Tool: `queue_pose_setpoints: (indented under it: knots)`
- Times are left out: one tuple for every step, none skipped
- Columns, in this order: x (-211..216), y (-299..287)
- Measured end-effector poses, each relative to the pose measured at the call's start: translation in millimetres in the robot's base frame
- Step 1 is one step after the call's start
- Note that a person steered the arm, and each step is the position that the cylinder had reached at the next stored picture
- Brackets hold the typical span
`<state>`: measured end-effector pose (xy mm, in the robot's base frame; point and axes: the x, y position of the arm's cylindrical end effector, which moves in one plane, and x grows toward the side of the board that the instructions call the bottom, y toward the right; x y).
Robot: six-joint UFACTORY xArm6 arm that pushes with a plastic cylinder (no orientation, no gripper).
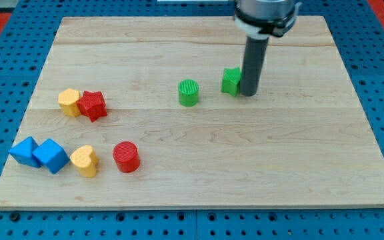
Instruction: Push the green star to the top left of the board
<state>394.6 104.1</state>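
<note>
Camera view has my rod coming down from the view's top, a bit right of the middle, and my tip [249, 94] is planted on the wooden board [199, 167] right up against the right side of the green star [231, 81]. Looks like they're touching, or as near as makes no difference from this angle. No jaws on this rig btw, it's just a straight dark rod, so nothing to be apart or together.

So the green star sits in the upper middle of the board, slightly right of centre, well away from the top left corner. Just to its left, with a small gap, is a green cylinder [188, 92] standing upright.

Everything else is bunched on the view's left. A yellow block [69, 102] (some chunky polygon shape, can't say exactly which) is touching a red star [93, 105] on its right. Lower down near the left edge are two blue blocks: a blue triangle-ish block [24, 151] and a blue cube [51, 156], pressed side by side. Just right of those is a yellow heart [85, 161], then a red cylinder [126, 157] a little apart from it.

Under the board it's blue pegboard [19, 27] all round.
</note>
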Motion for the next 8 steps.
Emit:
queue_pose_setpoints:
  knots:
    - [-16.3,-54.3]
    - [-28.1,-148.4]
    - [-61.6,-164.6]
    - [-68.2,-134.4]
    - [-49.5,-120.0]
    - [-55.8,-61.8]
    - [-78.5,-70.1]
    - [-92.4,-133.8]
